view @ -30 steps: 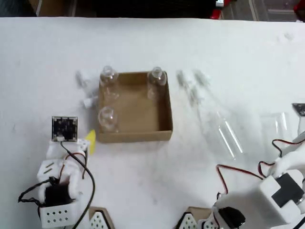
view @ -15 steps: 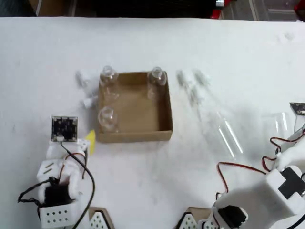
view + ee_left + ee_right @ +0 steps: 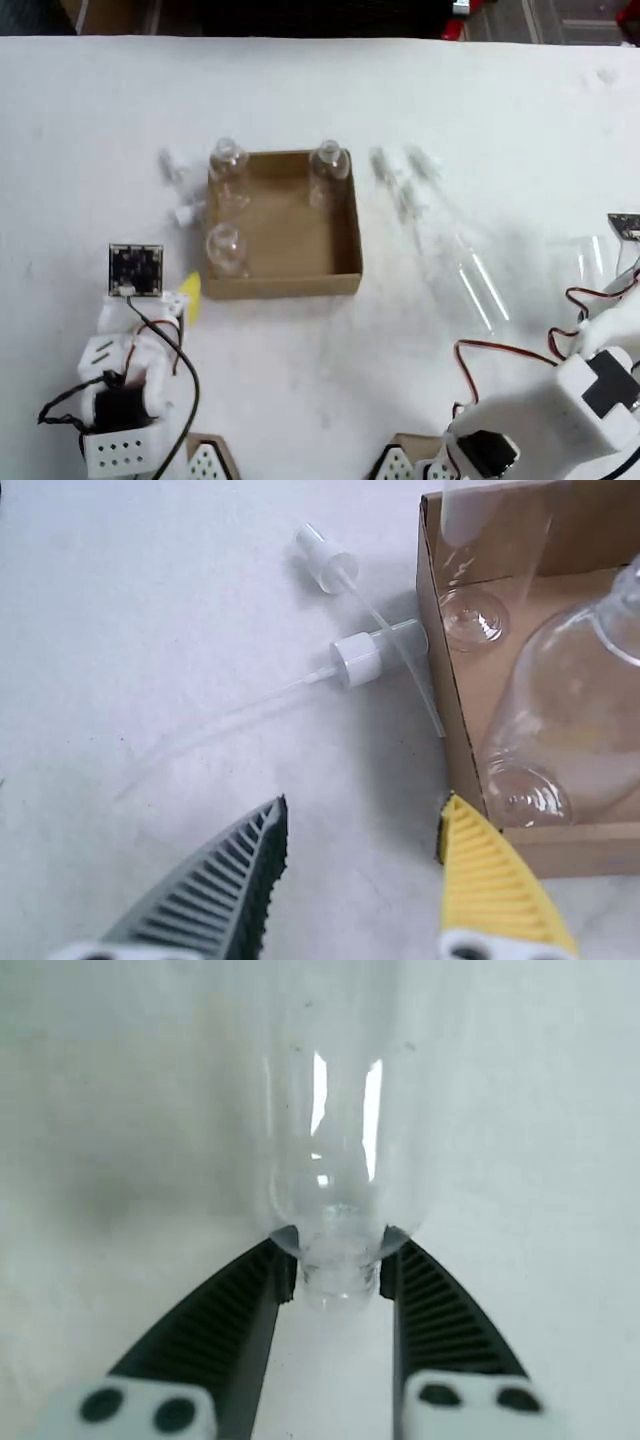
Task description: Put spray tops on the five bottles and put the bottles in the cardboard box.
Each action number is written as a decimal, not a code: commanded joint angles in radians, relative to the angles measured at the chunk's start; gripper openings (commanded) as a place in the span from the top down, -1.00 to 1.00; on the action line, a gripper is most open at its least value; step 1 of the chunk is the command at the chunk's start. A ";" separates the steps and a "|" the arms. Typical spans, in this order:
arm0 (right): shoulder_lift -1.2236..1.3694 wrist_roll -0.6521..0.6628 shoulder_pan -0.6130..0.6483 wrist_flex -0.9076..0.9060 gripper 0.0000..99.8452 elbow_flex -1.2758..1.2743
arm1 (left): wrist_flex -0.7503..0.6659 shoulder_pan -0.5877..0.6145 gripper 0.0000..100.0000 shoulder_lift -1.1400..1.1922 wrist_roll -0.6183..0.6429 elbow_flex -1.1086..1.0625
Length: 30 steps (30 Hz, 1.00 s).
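White counter (image 3: 320, 90), box (image 3: 285, 286) left of centre with three bottles (image 3: 224, 247) standing inside. Out right a bottle (image 3: 335, 1150) lies flat — right hand (image 3: 337, 1272) clamped on its neck. Two spray tops (image 3: 355, 658) lie just beside the box; left hand (image 3: 363, 810) hovers near them, fingers apart.

We record: brown cardboard box (image 3: 285, 285); left gripper (image 3: 364, 810) ridged, one finger grey, one yellow; clear bottle (image 3: 335, 1160) between the black fingers of the right gripper (image 3: 337, 1265).

The left gripper (image 3: 360, 825) is low with its two fingers wide apart, and the right gripper (image 3: 338, 1270) presses both fingers on the neck of a bottle (image 3: 335, 1160).
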<state>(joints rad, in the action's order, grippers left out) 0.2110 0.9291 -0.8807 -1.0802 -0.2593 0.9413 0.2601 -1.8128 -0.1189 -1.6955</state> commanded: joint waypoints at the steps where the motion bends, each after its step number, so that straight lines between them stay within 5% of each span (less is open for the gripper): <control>1: -0.077 -0.011 0.016 0.002 0.76 0.005 | 0.005 -0.016 0.53 -0.015 -0.005 0.003; 13: -0.039 -0.011 0.022 0.010 0.97 -0.002 | 0.006 -0.016 0.53 -0.015 -0.005 0.003; 30: -0.245 -0.002 0.047 -0.131 0.97 -0.002 | 0.003 -0.016 0.53 -0.015 -0.002 0.003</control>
<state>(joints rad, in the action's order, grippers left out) 0.0606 0.9321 -0.8654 -1.1508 -0.2716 0.9413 0.2601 -1.8128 -0.1189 -1.6955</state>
